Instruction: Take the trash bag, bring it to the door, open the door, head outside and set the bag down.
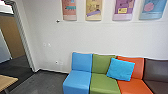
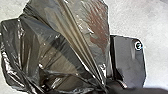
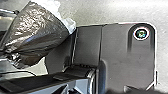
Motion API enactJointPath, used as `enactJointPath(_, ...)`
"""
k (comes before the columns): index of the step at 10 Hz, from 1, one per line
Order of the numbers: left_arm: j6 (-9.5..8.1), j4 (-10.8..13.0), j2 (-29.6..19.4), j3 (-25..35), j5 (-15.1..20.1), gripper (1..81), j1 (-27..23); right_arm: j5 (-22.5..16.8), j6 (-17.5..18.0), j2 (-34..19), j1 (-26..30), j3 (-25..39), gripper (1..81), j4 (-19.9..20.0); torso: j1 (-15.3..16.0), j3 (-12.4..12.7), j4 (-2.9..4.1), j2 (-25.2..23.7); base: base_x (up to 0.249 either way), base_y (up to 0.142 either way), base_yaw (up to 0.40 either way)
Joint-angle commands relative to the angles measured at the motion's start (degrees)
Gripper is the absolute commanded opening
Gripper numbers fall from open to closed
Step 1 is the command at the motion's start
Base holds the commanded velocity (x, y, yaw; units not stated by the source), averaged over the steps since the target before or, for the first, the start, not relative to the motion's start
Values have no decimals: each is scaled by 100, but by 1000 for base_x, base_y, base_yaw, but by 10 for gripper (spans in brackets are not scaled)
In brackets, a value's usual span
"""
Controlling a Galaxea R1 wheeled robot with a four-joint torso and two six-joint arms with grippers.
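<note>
The black trash bag [image 2: 57,50] looms large in the left wrist view, shiny and thin, with brownish and reddish contents showing through. Its folds run together at my left gripper [image 2: 106,88], which is shut on it. In the right wrist view the bag [image 3: 35,30] bulges out beside the robot's dark plate, with something whitish along its edge. At the far left of the head view stands an open doorway with a grey frame [image 1: 22,37].
A row of blue, green, orange and dark seats [image 1: 103,81] lines the wall, with a blue cushion [image 1: 121,69] on it. A wooden table corner [image 1: 7,82] juts in at the lower left. Posters [image 1: 93,10] hang above. Dark floor [image 1: 41,81] leads towards the doorway.
</note>
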Motion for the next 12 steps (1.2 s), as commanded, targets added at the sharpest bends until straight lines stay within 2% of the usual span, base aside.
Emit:
enactJointPath(1,41,31,-10,16,372,10,-387,-387,-31,-78,348,13,811,6,-361,-9,0,560,0,0,0)
enactJointPath(2,41,31,-1,16,372,10,-387,-387,-31,-8,330,-66,811,-29,-490,109,0,752,0,0,0)
enactJointPath(4,41,31,8,16,372,10,-379,-387,-31,185,304,-347,811,-65,-723,181,0,1104,0,0,0)
enactJointPath(7,41,31,17,16,372,10,-378,-387,-31,423,269,-656,811,-82,-1041,192,0,1712,0,0,0)
enactJointPath(12,32,22,34,16,381,10,-378,-387,-31,511,234,-752,811,-82,-990,194,0,1606,0,0,0)
